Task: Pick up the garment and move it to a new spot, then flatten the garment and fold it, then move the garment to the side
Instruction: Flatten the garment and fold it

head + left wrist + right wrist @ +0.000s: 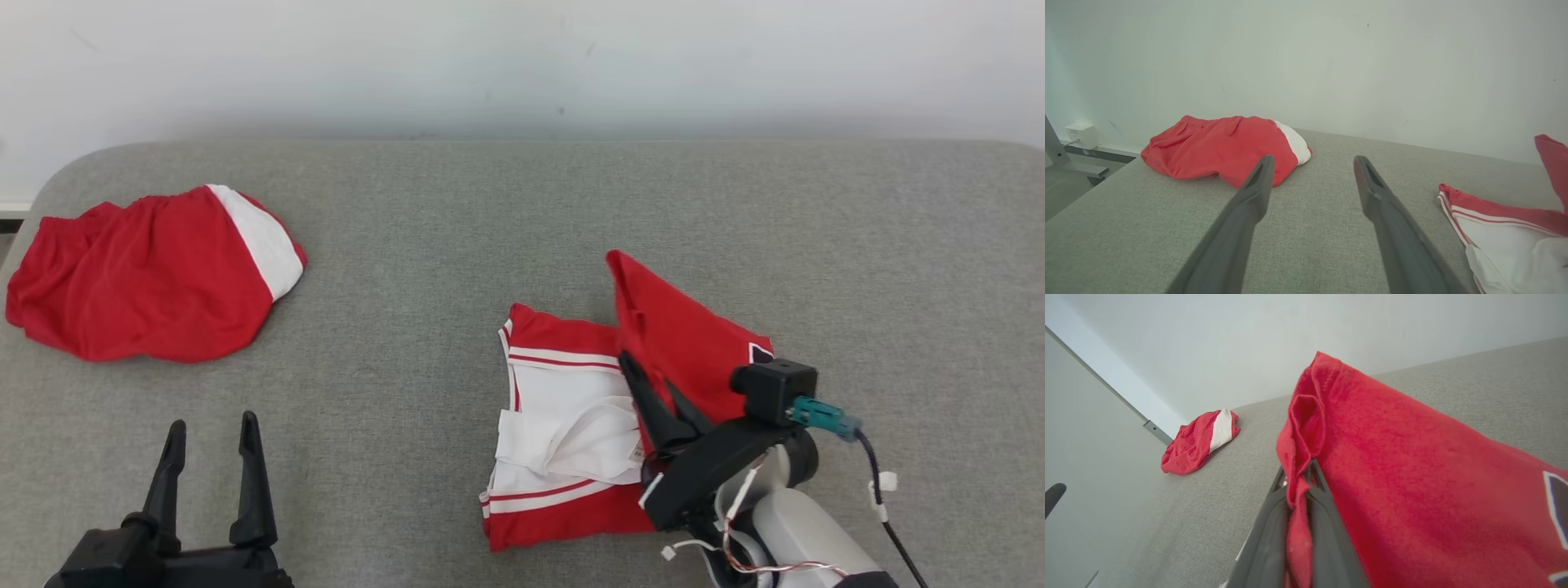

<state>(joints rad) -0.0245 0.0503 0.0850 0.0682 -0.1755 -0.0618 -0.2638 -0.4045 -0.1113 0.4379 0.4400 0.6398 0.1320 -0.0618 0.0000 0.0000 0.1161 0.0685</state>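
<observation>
The garment (563, 408) is a red and white shirt lying on the grey table, right of centre, its white inside with red stripes facing up. Its right red flap (686, 343) is raised off the table, and my right gripper (645, 369) is shut on that flap's edge. In the right wrist view the red cloth (1412, 477) is pinched between the fingers of my right gripper (1300, 477) and drapes to the right. My left gripper (212, 425) stands open and empty near the table's front left. The left wrist view shows my left gripper (1314, 163), with the garment (1494, 228) off to its right.
A second red piece with a white panel (139, 278) lies bunched at the table's far left, also seen as a red heap (1220, 147) ahead of my left gripper. A white wall (522, 65) runs behind the grey padded table (490, 212). The table's left edge drops to a metal frame (1061, 159).
</observation>
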